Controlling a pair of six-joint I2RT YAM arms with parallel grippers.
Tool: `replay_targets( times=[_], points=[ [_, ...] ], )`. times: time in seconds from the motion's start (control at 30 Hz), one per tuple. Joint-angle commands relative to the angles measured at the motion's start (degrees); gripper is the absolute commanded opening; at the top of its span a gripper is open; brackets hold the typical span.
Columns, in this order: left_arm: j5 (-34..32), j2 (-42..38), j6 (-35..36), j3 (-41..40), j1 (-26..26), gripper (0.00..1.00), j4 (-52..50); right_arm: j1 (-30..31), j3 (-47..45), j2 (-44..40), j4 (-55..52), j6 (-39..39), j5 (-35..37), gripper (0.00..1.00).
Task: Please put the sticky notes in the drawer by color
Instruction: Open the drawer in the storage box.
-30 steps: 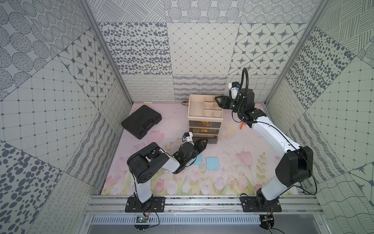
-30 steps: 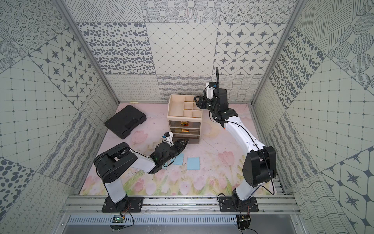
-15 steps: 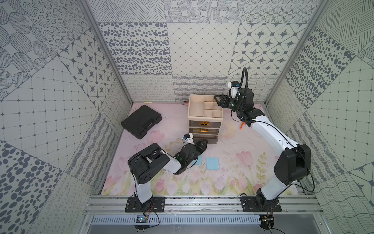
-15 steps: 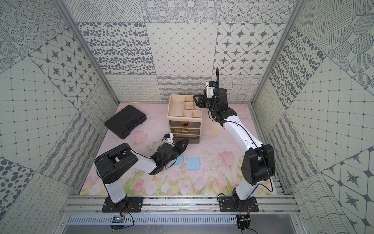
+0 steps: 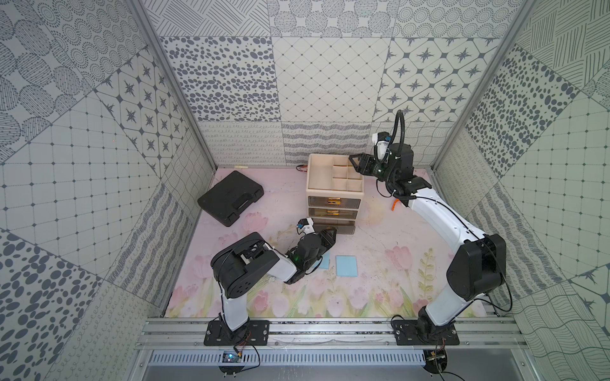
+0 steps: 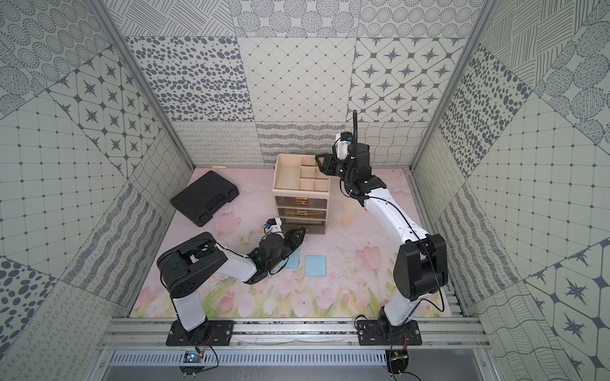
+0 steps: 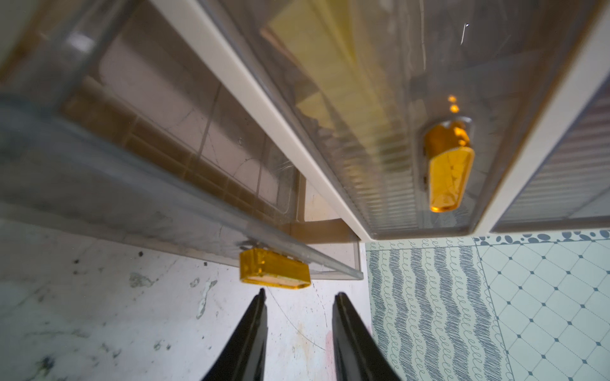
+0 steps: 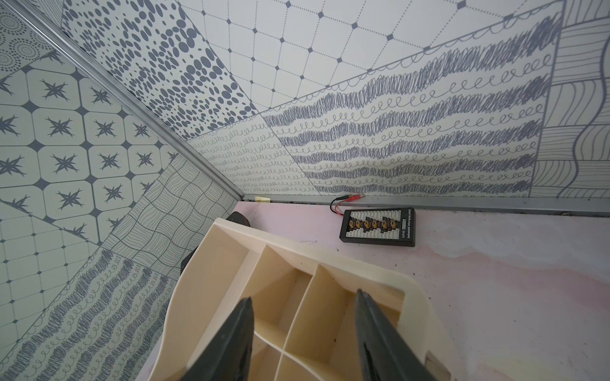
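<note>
L gripper [image 7: 300,297] part open, empty, tips just short of gold handle [image 7: 274,273] on btm drawer [image 7: 165,204], R gripper [image 8: 303,297] open, empty, over cabinet top tray [image 8: 224,264], 2 blue sticky notes [image 5: 346,265] on mat [image 5: 379,297]

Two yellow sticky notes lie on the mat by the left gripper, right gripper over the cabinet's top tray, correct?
No: both top views show the sticky notes are light blue, not yellow. They lie by the left gripper; the right gripper is over the top tray.
</note>
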Motion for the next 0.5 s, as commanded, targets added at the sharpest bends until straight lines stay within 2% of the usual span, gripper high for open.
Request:
replay_targets(
  times=[0.0,0.47],
  points=[
    [-2.88,0.89,0.32,0.26,-0.08,0.36,-0.16,-0.19,-0.11,2.39,-2.67,0.51,-0.41,0.52],
    [-2.65,5.27,-0.06,0.08,1.11,0.36,7.44,-0.20,-0.19,2.43,-2.75,0.15,-0.22,0.53]
  ],
)
